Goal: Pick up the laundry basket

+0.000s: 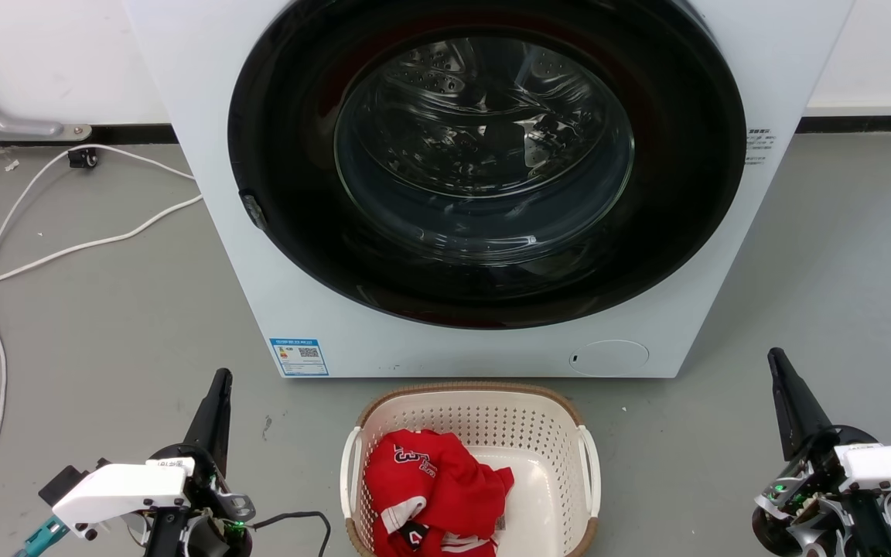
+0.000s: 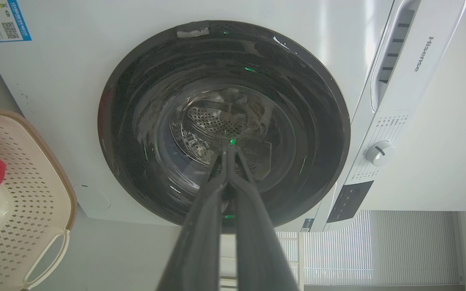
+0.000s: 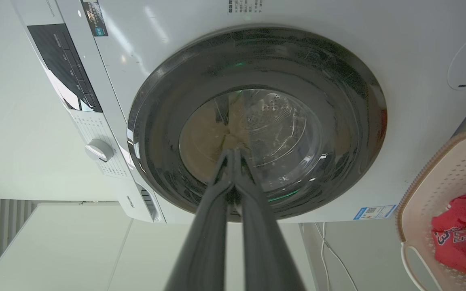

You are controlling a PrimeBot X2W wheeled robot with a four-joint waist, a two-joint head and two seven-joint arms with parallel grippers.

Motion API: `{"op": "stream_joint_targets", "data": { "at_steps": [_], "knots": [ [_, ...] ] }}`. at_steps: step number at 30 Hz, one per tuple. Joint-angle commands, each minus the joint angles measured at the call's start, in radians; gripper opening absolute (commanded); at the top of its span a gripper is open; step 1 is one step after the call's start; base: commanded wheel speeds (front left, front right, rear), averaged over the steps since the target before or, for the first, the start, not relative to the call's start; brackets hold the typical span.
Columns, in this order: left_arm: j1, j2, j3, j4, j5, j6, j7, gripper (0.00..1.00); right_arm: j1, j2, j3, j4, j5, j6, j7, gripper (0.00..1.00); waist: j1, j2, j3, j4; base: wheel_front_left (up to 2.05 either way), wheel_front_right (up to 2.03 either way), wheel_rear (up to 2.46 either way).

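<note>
The laundry basket (image 1: 484, 414) sits on the grey floor (image 1: 105, 325) at the near centre of the head view, just in front of the washing machine (image 1: 206, 116). It lies between the two claws and well apart from both. Its cream walls are perforated, its rim is brown with a woven look, and a white handle (image 1: 350, 472) curves out on the left side and another on the right. Inside lies a crumpled red jersey (image 1: 430, 483), heaped toward the left half. The jersey bears white-edged characters on the red cloth, too folded to read.

The left claw (image 1: 220, 387) stands at the near left with its fingers pressed together, gripping nothing. The right claw (image 1: 778, 360) stands at the near right, likewise closed on nothing. In each wrist view the dark fingers meet at their tips before the round door (image 1: 484, 155).

Farther off, the machine's black-ringed glass door is closed, and the perforated steel drum shows through it. A blue label (image 1: 299, 357) with a QR code is stuck at the lower left of the front, and a round cover (image 1: 609, 357) sits at the lower right. Small print (image 1: 759, 145) right of the door is too fine to read. The left wrist view shows the word "Hisense" (image 2: 424, 53) on the drawer front, a white knob (image 2: 380, 153) and a dark control panel (image 2: 348, 201). A white cable (image 1: 66, 251) trails across the far left floor.
</note>
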Motion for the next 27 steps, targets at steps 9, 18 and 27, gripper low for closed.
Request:
{"op": "stream_joint_targets", "data": {
  "at_steps": [9,18,27],
  "knots": [
    [-0.01,-0.001,0.005,0.001,0.007,-0.002,0.002,0.0,-0.01,0.004,-0.002,0.001,-0.006,0.0,0.003,0.0,0.0,0.0,0.0,0.0,0.0,0.0,0.0],
    [-0.01,-0.002,0.005,0.001,0.006,-0.002,0.003,0.0,-0.01,0.004,-0.002,0.001,-0.007,0.0,0.004,0.0,0.0,0.0,0.0,0.0,0.0,0.0,0.0],
    [-0.01,-0.002,0.006,0.001,0.007,-0.002,0.004,0.0,-0.01,0.004,-0.003,0.001,-0.008,0.0,0.003,0.0,0.0,0.0,0.0,0.0,0.0,0.0,0.0]
  ]
}}
